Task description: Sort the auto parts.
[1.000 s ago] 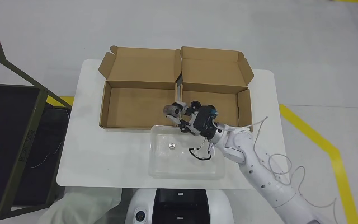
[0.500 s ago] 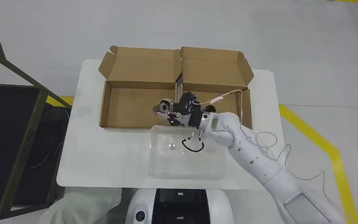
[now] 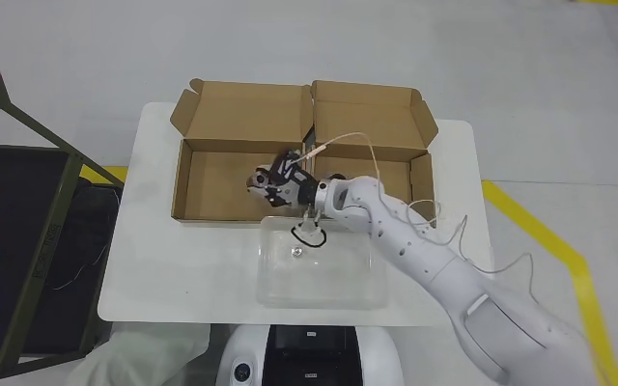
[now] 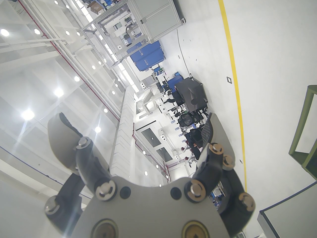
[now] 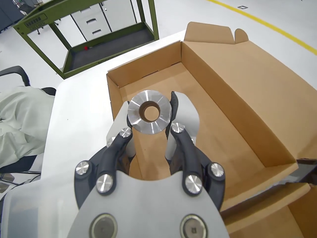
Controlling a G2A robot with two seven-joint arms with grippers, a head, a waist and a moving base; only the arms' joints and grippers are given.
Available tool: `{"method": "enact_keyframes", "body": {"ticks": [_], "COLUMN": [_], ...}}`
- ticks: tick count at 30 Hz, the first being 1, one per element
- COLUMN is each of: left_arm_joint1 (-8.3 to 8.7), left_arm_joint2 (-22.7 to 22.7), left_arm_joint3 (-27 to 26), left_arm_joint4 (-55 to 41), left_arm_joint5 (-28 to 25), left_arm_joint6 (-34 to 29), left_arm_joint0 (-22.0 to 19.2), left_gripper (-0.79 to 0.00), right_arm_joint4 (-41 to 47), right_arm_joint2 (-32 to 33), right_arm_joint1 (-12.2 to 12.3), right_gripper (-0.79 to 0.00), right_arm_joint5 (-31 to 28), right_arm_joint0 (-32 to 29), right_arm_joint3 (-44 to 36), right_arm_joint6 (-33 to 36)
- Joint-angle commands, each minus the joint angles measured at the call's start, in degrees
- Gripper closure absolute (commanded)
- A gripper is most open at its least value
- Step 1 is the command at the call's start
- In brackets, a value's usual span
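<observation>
Now, right tool (image 5: 149, 112) gripping metal ring (image 5: 135, 120) above left box (image 5: 223, 82), small part (image 3: 297, 253) in tray (image 3: 275, 289).

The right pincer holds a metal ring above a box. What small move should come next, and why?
Probably lower the right pincer a little into the box: the metal ring it grips hangs above the bare floor, and a lower release seems gentler.

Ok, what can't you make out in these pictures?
- Small part in the clear tray: top view, too small to identify.
- Metal ring sides: right wrist view, covered by the right claw.
- Right box floor: top view, partly hidden by the right arm.
- Left claw position: left wrist view faces away from the table.
</observation>
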Motion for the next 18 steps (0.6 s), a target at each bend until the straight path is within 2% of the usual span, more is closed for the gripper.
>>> {"method": "enact_keyframes", "body": {"ticks": [1, 10, 18], "left_arm_joint1": [0.0, 0.0, 0.0], "left_arm_joint2": [0.0, 0.0, 0.0], "left_arm_joint3": [0.0, 0.0, 0.0], "left_arm_joint4": [0.0, 0.0, 0.0], "left_arm_joint5": [0.0, 0.0, 0.0], "left_arm_joint6": [0.0, 0.0, 0.0], "left_arm_joint0": [0.0, 0.0, 0.0], "left_gripper": [-0.785, -0.785, -0.785], "right_arm_joint4": [-0.09, -0.59, 1.17], "right_arm_joint2": [-1.48, -6.65, -8.03], "right_arm_joint1": [-1.52, -8.61, -13.79], "right_gripper": [0.0, 0.0, 0.0], "right_arm_joint5": [0.97, 4.65, 4.68], "right_arm_joint0": [1.14, 5.33, 7.83], "right_arm_joint3": [1.9, 11.01, 19.28], "right_arm_joint6": [1.01, 4.68, 7.37]}}
